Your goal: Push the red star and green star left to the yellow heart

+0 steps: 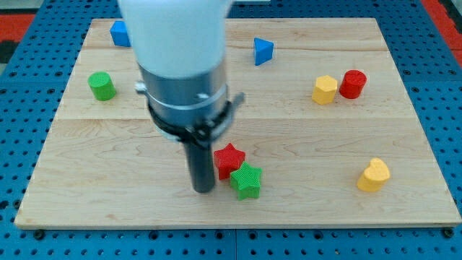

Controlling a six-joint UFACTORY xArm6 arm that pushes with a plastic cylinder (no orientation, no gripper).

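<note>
The red star (229,159) and the green star (247,180) lie touching each other near the board's bottom middle, the green one just below and right of the red one. The yellow heart (374,175) sits far off at the view's lower right. My tip (203,189) rests on the board just left of both stars, close beside the red star and about level with the green one. The arm's body hides the board above the tip.
A green cylinder (102,86) is at the left, a blue block (120,33) at the top left, a blue triangular block (263,50) at the top middle. A yellow hexagon (325,89) and a red cylinder (353,84) stand at the right on the wooden board (108,188).
</note>
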